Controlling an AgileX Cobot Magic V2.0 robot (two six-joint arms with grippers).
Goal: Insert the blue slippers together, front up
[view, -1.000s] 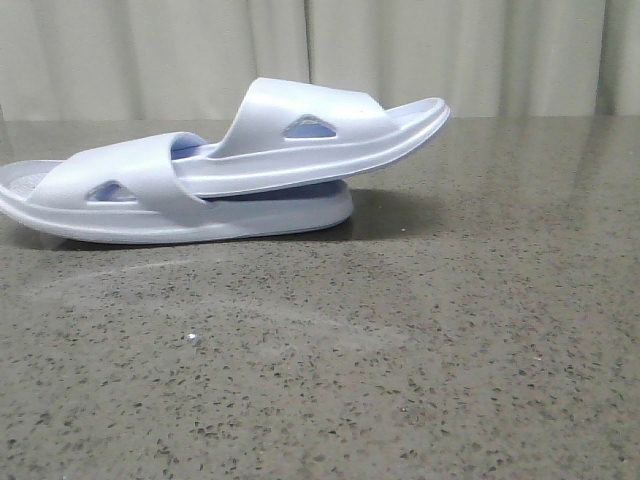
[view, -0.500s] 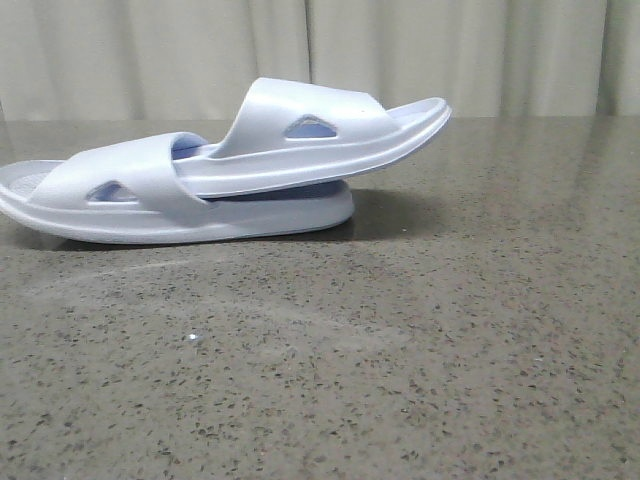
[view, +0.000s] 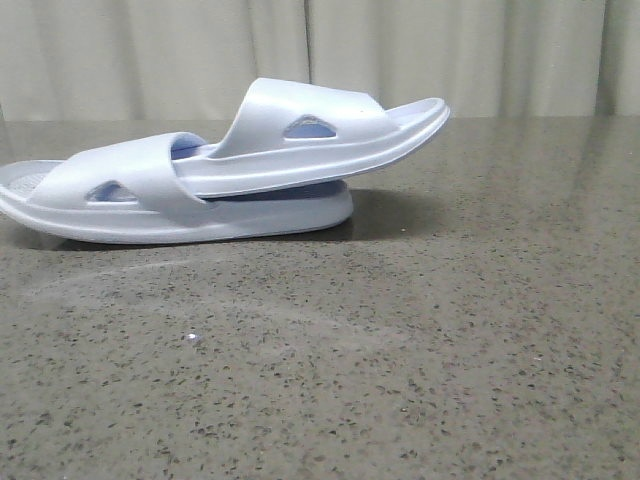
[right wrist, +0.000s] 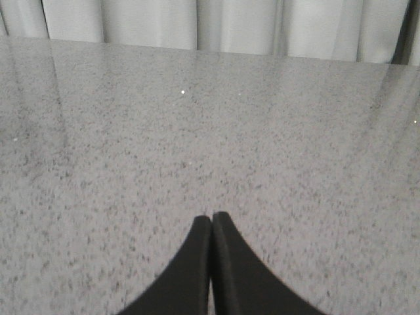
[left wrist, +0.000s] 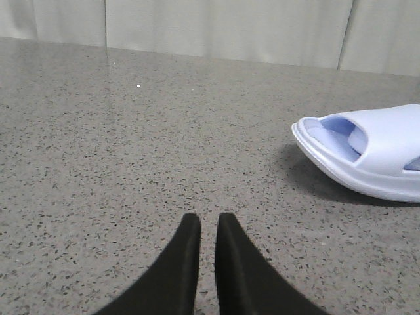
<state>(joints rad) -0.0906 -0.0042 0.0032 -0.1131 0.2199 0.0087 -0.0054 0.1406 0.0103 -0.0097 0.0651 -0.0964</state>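
Observation:
The two pale blue-white slippers lie at the left of the table in the front view. The lower slipper (view: 150, 215) rests flat. The upper slipper (view: 320, 140) is pushed under the lower one's strap, and its free end sticks up to the right. One slipper end (left wrist: 374, 151) shows in the left wrist view, apart from my left gripper (left wrist: 209, 218). That gripper's black fingers are nearly together with a thin slit between them, and they hold nothing. My right gripper (right wrist: 212, 216) is shut and empty over bare table. Neither gripper shows in the front view.
The speckled grey stone table (view: 400, 340) runs back to a pale curtain (view: 450, 50). A small white speck (view: 190, 338) lies on the table in front of the slippers.

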